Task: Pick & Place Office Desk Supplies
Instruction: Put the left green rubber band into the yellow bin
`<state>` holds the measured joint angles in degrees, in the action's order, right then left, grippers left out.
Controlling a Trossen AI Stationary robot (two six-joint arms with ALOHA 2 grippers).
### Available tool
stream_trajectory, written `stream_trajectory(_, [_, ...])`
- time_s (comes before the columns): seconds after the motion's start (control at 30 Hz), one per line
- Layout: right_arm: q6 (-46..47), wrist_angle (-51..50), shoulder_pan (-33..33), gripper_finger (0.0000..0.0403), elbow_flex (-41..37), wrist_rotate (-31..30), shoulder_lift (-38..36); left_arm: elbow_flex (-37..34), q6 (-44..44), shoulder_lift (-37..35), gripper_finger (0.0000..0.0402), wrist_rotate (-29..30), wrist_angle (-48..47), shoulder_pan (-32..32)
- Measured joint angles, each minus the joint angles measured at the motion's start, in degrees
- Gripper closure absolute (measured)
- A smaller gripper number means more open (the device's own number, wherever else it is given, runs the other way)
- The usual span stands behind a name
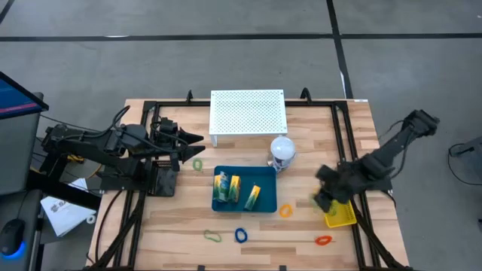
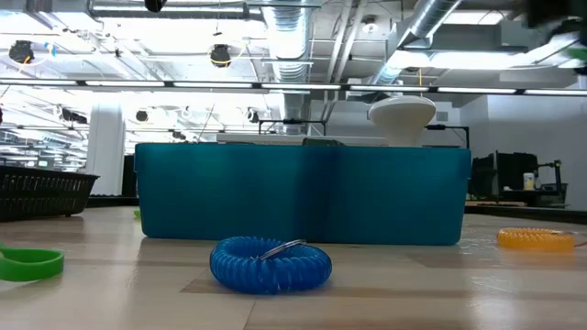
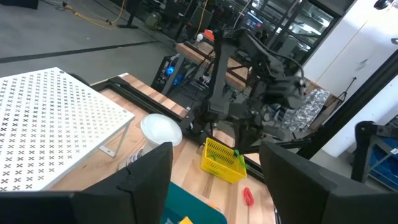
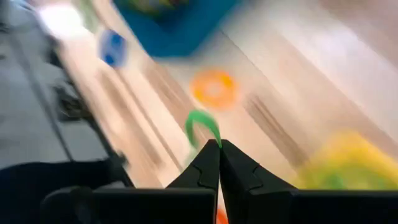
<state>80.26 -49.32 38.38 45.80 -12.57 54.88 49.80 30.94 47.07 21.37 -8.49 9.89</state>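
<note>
Thin loops lie on the table: green [image 1: 198, 163] by my left gripper, orange [image 1: 285, 211], blue [image 1: 241, 235], another green [image 1: 212, 235] and red [image 1: 323, 241] near the near edge. A blue tray [image 1: 226, 172] holds green and yellow packets [image 1: 252, 197]. A yellow lattice box [image 1: 340, 217] lies at the right. My left gripper [image 1: 197, 139] hovers open left of the tray, its fingers [image 3: 149, 180] wide apart. My right gripper [image 1: 320, 197] is beside the yellow box and shut on a green loop [image 4: 202, 126]. My right gripper pinches the green loop by a short stretch of its rim [image 4: 216, 140] between its two fingertips [image 4: 219, 148]. The rest of the loop sticks out beyond the fingertips. The wrist view is blurred, so I cannot tell whether the loop is clear of the table.
A white perforated board [image 1: 248, 111] stands on legs at the far edge. A white bowl-shaped object [image 1: 282, 150] sits between it and the tray. In the low view the blue loop [image 2: 271, 264] lies in front of the tray wall [image 2: 303, 194]. Black frame rails run along both table sides.
</note>
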Motion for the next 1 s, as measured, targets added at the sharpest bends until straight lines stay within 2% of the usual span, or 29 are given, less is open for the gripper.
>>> stream_trajectory(0.17, [18.71,-13.97,12.60,0.0403,-0.02,-2.86,-2.53,0.00,0.47,0.00,0.0166,-0.14,0.00,0.00])
stream_trajectory(0.33, [28.85,-20.58,19.55,0.0403,-0.02,-2.87,-1.75,0.00,1.11,0.00,0.0166,-0.15,0.00,0.00])
stream_trajectory(0.53, [30.78,-21.36,22.43,0.0403,-0.09,-2.64,0.36,0.02,1.46,0.00,0.0166,-0.11,0.00,0.00])
stream_trajectory(1.0, [30.34,-20.76,22.76,0.0403,-0.11,-2.52,1.72,0.02,2.54,0.00,0.0166,0.13,0.00,-0.09])
